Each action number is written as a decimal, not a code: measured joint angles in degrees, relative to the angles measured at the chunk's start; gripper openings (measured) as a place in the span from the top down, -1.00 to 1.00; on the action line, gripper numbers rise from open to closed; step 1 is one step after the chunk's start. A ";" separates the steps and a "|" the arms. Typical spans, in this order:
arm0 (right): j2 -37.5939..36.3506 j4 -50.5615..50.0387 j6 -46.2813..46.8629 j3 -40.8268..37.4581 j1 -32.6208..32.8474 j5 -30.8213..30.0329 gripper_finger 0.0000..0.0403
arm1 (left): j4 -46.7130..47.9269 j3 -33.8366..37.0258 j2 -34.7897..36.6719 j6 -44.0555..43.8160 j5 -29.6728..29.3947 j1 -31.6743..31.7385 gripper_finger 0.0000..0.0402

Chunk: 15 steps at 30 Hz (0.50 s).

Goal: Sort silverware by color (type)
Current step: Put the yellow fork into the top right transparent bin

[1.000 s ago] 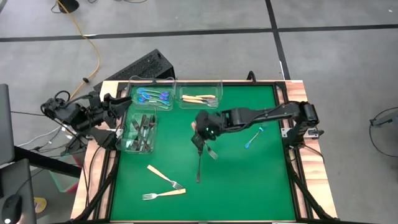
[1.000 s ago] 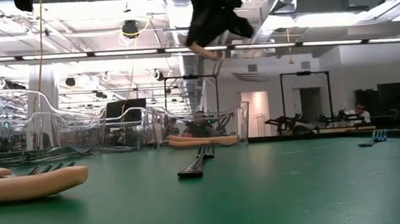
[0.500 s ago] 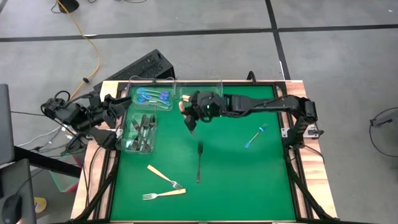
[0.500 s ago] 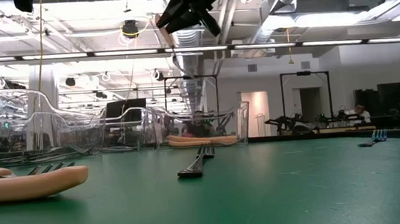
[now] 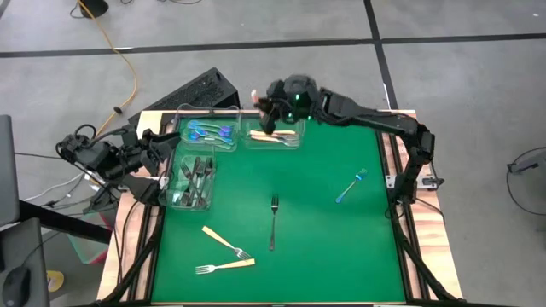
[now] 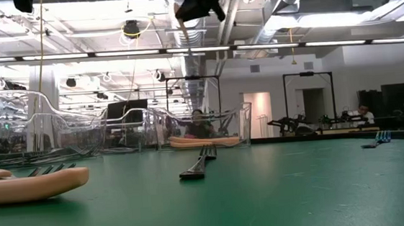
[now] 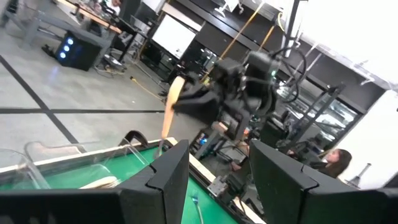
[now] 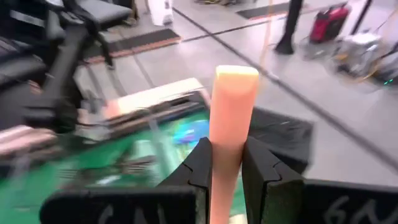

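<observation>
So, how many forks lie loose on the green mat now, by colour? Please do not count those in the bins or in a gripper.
Tan-handled forks: 2
Blue fork: 1
Dark fork: 1
Total: 4
Not counted: 1 held tan fork in the right gripper.

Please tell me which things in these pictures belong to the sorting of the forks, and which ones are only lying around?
Belonging to the job:
- tan-handled fork held by the right gripper
- two tan-handled forks on the green mat
- dark grey-black fork mid-mat
- shiny blue fork
- clear plastic bins holding sorted forks

Lying about:
- black box-shaped case
- orange cable on the floor
</observation>
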<state>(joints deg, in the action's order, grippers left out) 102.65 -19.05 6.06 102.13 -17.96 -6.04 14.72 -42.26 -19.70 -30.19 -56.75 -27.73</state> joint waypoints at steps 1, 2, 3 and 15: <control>0.42 -1.15 -2.25 1.36 -0.70 -0.12 0.71 | 0.01 0.00 -0.01 0.16 -0.50 0.00 0.24; 0.78 -1.90 -4.26 2.36 -1.43 -0.41 0.71 | 0.02 0.00 -0.01 0.18 -1.06 0.01 0.24; 1.17 -3.15 -6.20 3.02 -2.21 -0.67 0.71 | 0.00 0.00 0.00 0.21 -1.51 0.00 0.24; 11.20 -14.48 -20.19 3.43 -5.51 -1.50 0.71 | 1.21 0.00 -0.04 -0.78 -4.34 0.01 0.24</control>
<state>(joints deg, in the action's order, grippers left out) 113.86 -33.53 -14.13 105.56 -23.47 -7.55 15.93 -42.26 -19.75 -30.97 -61.08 -27.71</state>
